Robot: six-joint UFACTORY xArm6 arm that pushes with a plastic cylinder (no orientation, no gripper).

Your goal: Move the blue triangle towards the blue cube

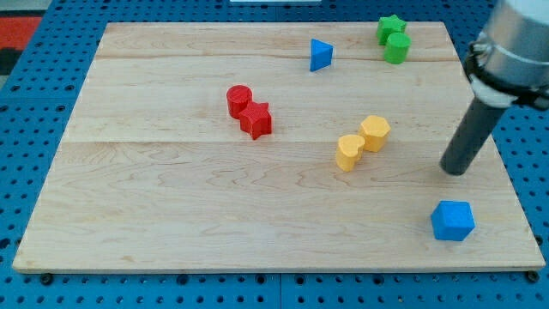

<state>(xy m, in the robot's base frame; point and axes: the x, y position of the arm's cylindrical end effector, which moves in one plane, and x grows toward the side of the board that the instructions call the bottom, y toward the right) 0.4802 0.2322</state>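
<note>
Pale wooden board [171, 215] on a blue pegboard bench [51, 17]: my tip [455, 170], lower end of a straight dark rod, rests on bare wood near the board's right edge, touching no block and grasping nothing — there are no jaws, just the rod end. The blue plastic cube [452, 221] sits just below the tip, toward the view's bottom, close but apart. The blue plastic triangle [320, 54] stands well away, up and to the tip's left, near the board's top edge. Between triangle and cube, approx. on the diagonal, lie two yellow blocks, touching: a yellow hexagonal block [375, 132] and, lower left of it, a yellow heart-shaped block [349, 152], both left of the tip. Above the tip, slightly left, at the top edge, a green star block [390, 27] touches a green cylinder [397, 48]. Far left of the tip, mid-board, a red cylinder [239, 99] presses against a red star block [256, 119].
</note>
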